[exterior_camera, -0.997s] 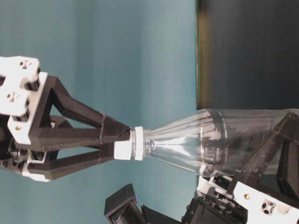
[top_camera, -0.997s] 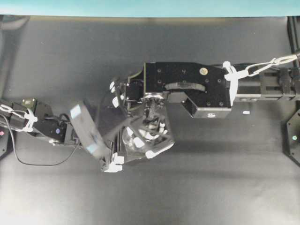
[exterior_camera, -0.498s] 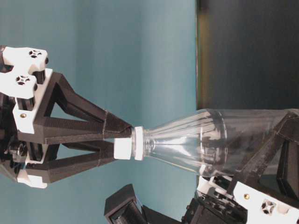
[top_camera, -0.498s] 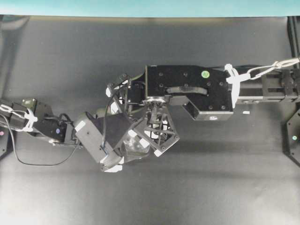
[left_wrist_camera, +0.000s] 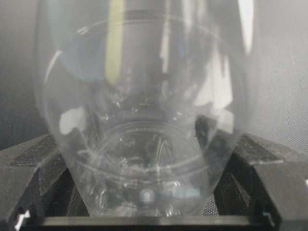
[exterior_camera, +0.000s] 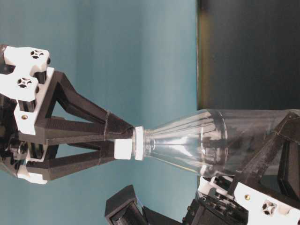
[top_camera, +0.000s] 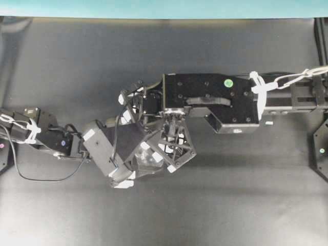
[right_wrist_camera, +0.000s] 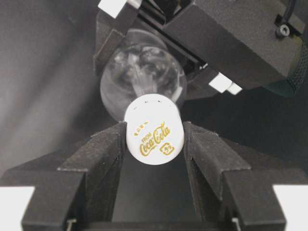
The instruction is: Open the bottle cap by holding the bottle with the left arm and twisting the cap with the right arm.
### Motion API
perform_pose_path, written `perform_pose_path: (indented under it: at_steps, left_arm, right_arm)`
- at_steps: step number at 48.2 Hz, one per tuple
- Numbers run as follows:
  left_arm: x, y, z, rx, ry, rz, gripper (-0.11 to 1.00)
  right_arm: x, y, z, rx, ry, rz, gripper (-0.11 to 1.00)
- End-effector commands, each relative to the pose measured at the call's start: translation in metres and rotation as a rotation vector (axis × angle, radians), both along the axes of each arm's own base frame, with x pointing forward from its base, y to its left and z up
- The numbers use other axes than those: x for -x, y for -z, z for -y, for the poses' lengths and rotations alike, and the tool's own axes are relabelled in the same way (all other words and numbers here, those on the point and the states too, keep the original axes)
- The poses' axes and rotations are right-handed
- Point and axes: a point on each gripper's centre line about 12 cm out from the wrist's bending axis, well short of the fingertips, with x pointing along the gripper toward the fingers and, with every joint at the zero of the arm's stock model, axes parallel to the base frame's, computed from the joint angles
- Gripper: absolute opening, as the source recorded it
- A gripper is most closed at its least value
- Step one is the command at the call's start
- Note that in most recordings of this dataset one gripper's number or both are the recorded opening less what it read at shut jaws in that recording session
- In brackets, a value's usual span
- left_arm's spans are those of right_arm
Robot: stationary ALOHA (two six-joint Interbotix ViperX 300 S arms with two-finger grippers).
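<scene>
While the left arm [top_camera: 56,143] holds steady, its gripper [left_wrist_camera: 144,211] clamped around the clear bottle [exterior_camera: 206,145] standing on the table, the right arm [top_camera: 210,100] has shifted slightly over the last second, its gripper [right_wrist_camera: 154,159] closed on the white cap [right_wrist_camera: 154,135], suggesting the twist continues.

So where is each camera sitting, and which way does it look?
Overhead: high up, looking down at both black arms meeting over the dark table.
Table-level: low, side-on; the right gripper pinches the small white screw cap.
Left wrist: on the left arm, facing the clear plastic bottle between its fingers.
Right wrist: on the right arm, facing the cap's top.
Both wrist views share the bottle.
</scene>
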Motion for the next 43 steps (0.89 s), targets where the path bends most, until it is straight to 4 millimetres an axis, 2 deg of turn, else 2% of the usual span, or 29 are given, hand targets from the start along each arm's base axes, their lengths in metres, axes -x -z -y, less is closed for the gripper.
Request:
perform_pose_path:
  at_steps: [1,3,9,13,22,29,34,43]
  left_arm:
    - [-0.001,-0.001,0.004,0.000,0.011,-0.002,0.81]
    - [-0.001,-0.001,0.004,-0.001,0.011,-0.003,0.81]
    - [0.000,0.000,0.004,-0.001,0.011,-0.009,0.81]
    - [0.000,0.000,0.004,-0.001,0.011,-0.011,0.81]
    - [-0.001,-0.001,0.002,-0.001,0.007,-0.008,0.81]
    - [0.000,0.000,0.002,-0.001,0.007,-0.009,0.81]
    - [0.000,0.000,0.002,0.002,0.005,-0.009,0.81]
    - [-0.001,-0.001,0.002,0.002,0.005,-0.008,0.81]
  right_arm:
    - [0.002,-0.006,-0.009,0.004,-0.006,0.020,0.38]
    - [0.002,-0.008,-0.009,0.001,0.000,0.028,0.42]
    - [0.002,-0.013,-0.010,-0.018,0.062,0.053,0.67]
    - [0.000,-0.019,-0.010,-0.037,0.117,0.080,0.75]
    - [0.013,-0.028,-0.015,-0.087,0.213,0.045,0.75]
    - [0.024,-0.048,-0.019,-0.131,0.223,0.082,0.75]
    - [0.033,-0.070,-0.018,-0.165,0.245,0.158,0.75]
    - [0.051,-0.086,-0.016,-0.200,0.288,0.226,0.75]
